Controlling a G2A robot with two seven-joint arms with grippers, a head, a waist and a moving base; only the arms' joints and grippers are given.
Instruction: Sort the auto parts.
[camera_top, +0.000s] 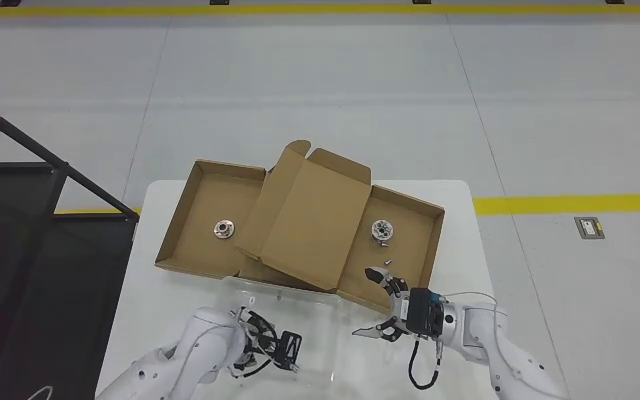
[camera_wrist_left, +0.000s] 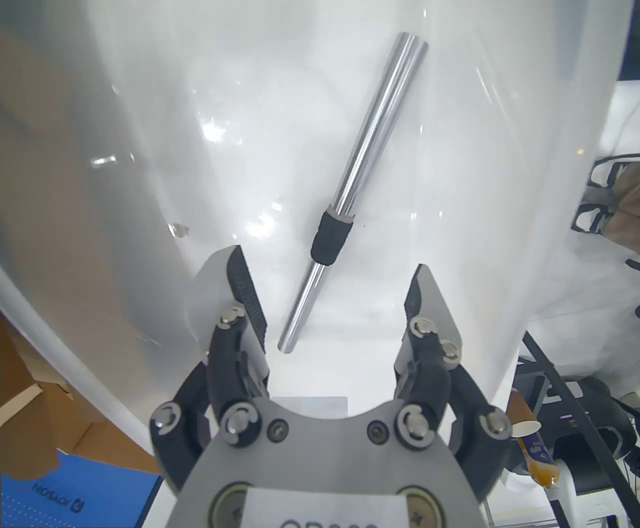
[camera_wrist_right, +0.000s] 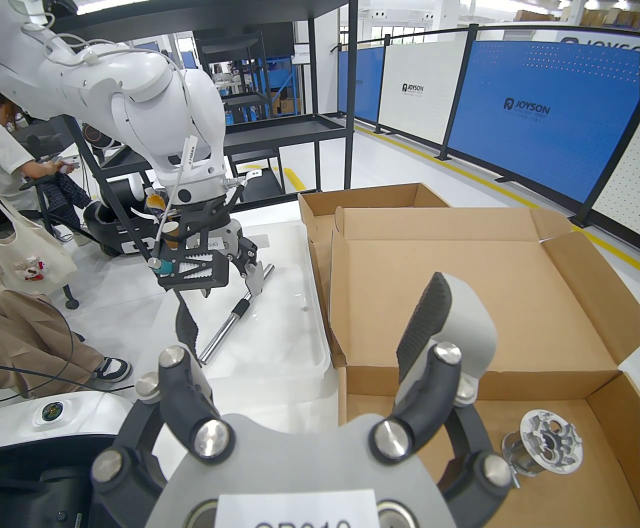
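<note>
A shiny metal rod (camera_wrist_left: 370, 130) with a black sleeve lies flat in a clear plastic tray (camera_wrist_left: 100, 210). My left gripper (camera_wrist_left: 327, 265) hangs open just above the rod's near end, one finger on each side of it without touching. The right wrist view shows this rod (camera_wrist_right: 232, 317) under the left gripper (camera_wrist_right: 232, 280). My right gripper (camera_wrist_right: 312, 305) is open and holds nothing; it sits at the near edge of the right cardboard box (camera_top: 420, 215). A round toothed metal part (camera_wrist_right: 547, 442) rests in that box, and a similar part (camera_top: 222, 230) in the left box (camera_top: 195, 185).
An open flap (camera_top: 305, 220) rises between the two boxes and overlaps both. A small screw (camera_top: 386, 262) lies in the right box near my right gripper (camera_top: 367, 304). The tray (camera_top: 320, 305) takes up the table's near edge. A black shelf rack (camera_top: 40, 260) stands left of the table.
</note>
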